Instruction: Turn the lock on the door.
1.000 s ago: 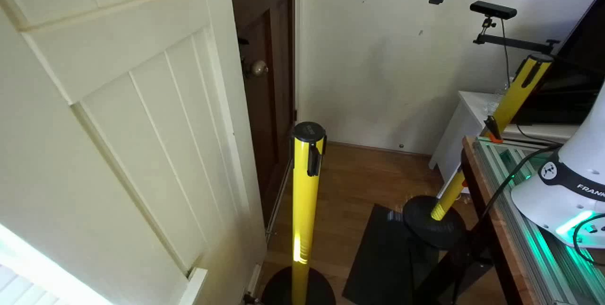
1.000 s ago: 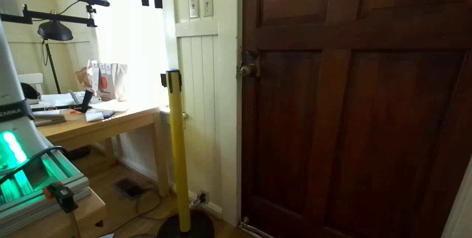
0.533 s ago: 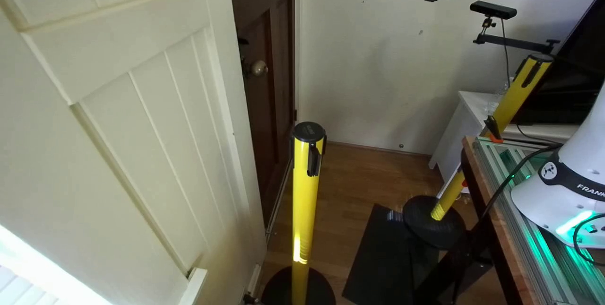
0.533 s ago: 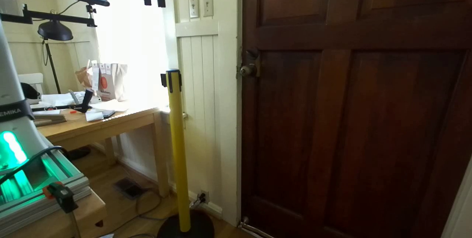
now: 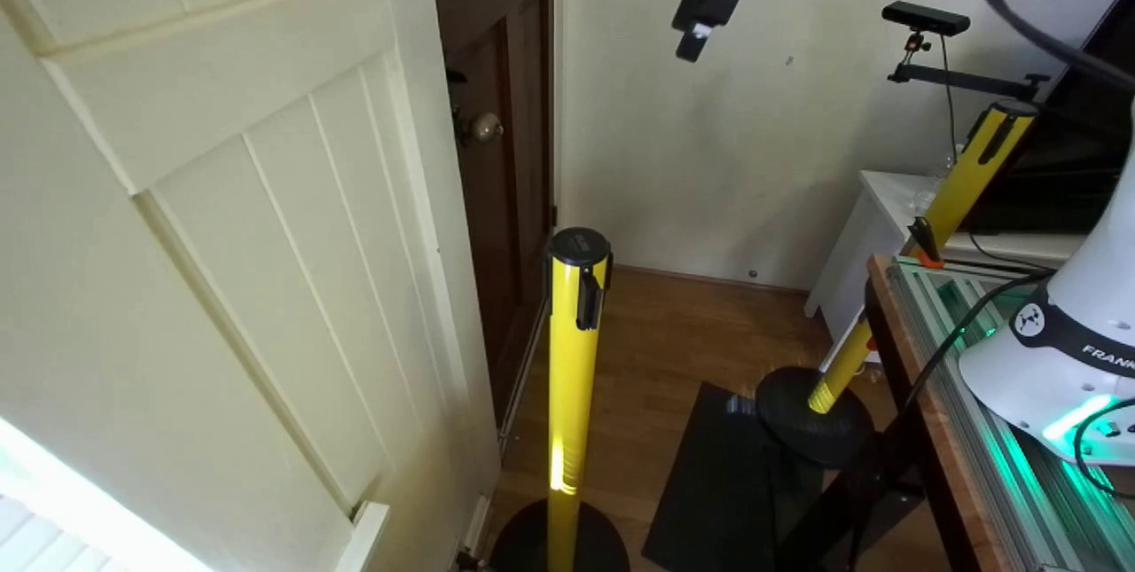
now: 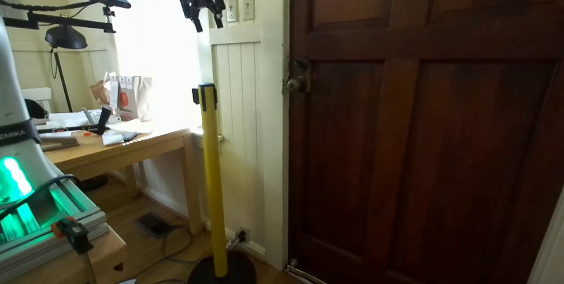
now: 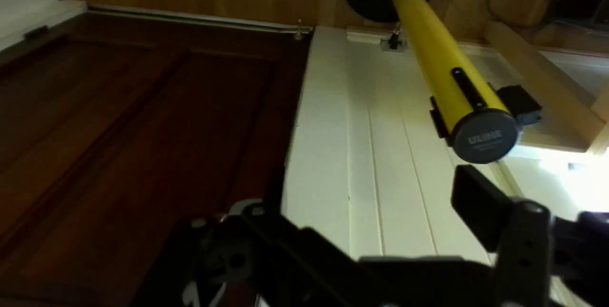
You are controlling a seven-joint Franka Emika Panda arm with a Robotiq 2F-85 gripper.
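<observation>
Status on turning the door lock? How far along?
Done: no turn visible; the open gripper is apart from the dark lock above the knob. The lock's setting is too small to read. In hand: probably the approach; the gripper shows nearer the door in both exterior views than a second ago. Left: reaching, likely gripping, and turning the lock.

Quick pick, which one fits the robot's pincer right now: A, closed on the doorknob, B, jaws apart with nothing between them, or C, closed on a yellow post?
B: in an exterior view the pincer shows its jaws apart with only background in the gap, clear of both the yellow post and the doorknob.
</observation>
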